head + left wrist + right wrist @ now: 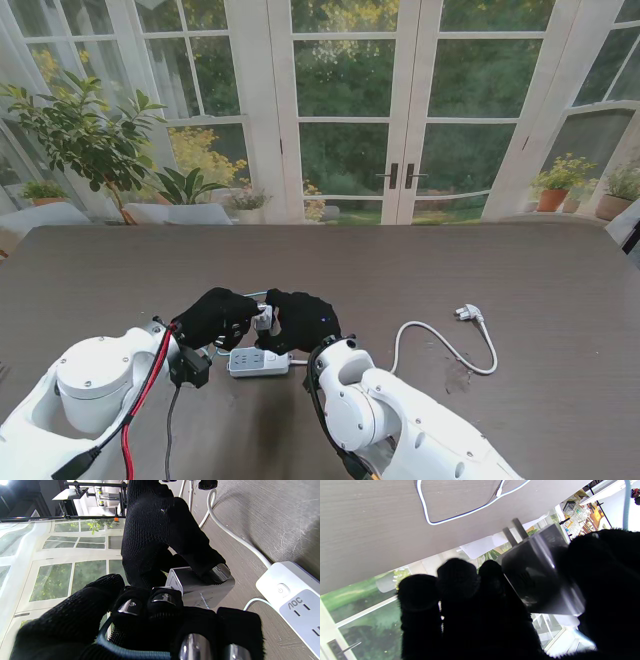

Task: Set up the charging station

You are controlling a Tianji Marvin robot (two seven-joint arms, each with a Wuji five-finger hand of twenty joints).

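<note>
- You are holding one grey charger block (263, 318) up off the counter (540, 300), between the two gloved hands, just at the 12 o'clock side of the power strip (258, 361).
- Your right hand (300, 320) is gripping the block with thumb on one face and fingers on the other; in the right wrist view its two prongs (514, 531) are standing free and pointing toward the counter.
- Your left hand (215, 315) has its fingers closed around a light blue cord (117, 646), and one fingertip (163, 598) is touching the edge of the block (200, 587).
- What could go wrong, as I judge it: both hands are crowding one small block, so when one is letting go, the block may be twisting and the prongs may be missing the slots of the strip.
- The strip is light and lying loose; pressing the block down at an angle may be pushing it away across the counter.
- The white cable (440, 345) of the strip is curling toward 3 o'clock, with its plug (467, 313) well apart from the hands; I judge it is not in your way.
- Count: one charger block, one power strip, one white cable with one plug, one light blue cord, two hands.
</note>
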